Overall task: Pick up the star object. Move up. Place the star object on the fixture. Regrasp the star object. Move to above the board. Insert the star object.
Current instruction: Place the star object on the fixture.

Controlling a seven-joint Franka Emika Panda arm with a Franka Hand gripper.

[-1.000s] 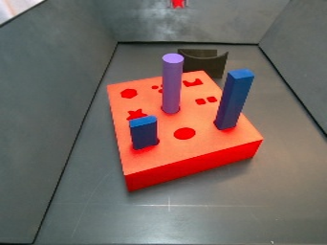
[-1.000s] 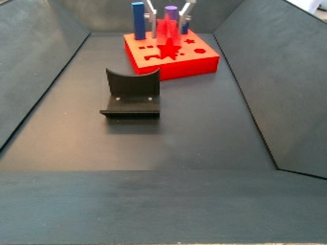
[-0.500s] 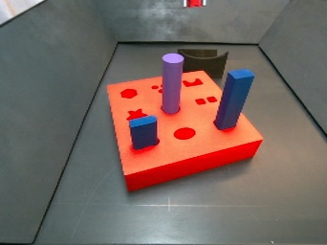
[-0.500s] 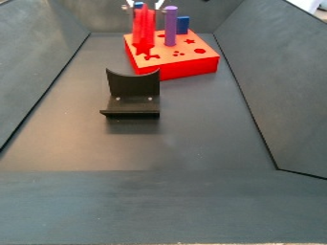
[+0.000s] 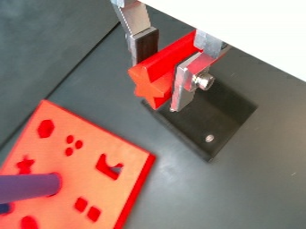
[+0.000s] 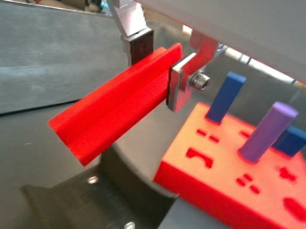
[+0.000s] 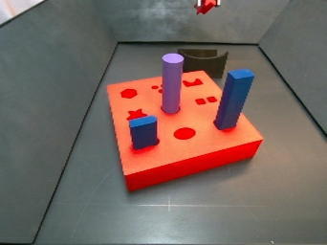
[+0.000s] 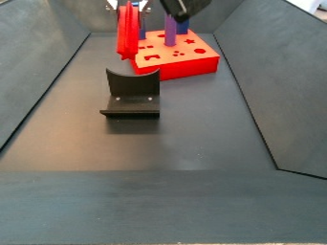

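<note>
My gripper [image 5: 164, 67] is shut on the star object [image 5: 159, 73], a long red bar with a star-shaped end, gripped across its sides. It also shows in a wrist view [image 6: 114, 112], jutting out from the fingers. In a side view the star object [image 8: 126, 31] hangs at a slant, high above the floor, near the fixture [image 8: 132, 93] and beside the red board [image 8: 179, 57]. In a side view only a red bit of the gripper's load [image 7: 208, 5] shows at the top edge, above the fixture [image 7: 205, 59]. The board's star hole [image 7: 137, 114] is free.
The red board [image 7: 192, 144] carries a purple cylinder [image 7: 171, 84], a tall blue block [image 7: 234, 99] and a short blue block [image 7: 143, 131]. Grey walls enclose the dark floor. The fixture [image 5: 216, 116] lies under the gripper in a wrist view.
The gripper with the star object has moved away from above the board towards the fixture, staying high and shut on the piece.
</note>
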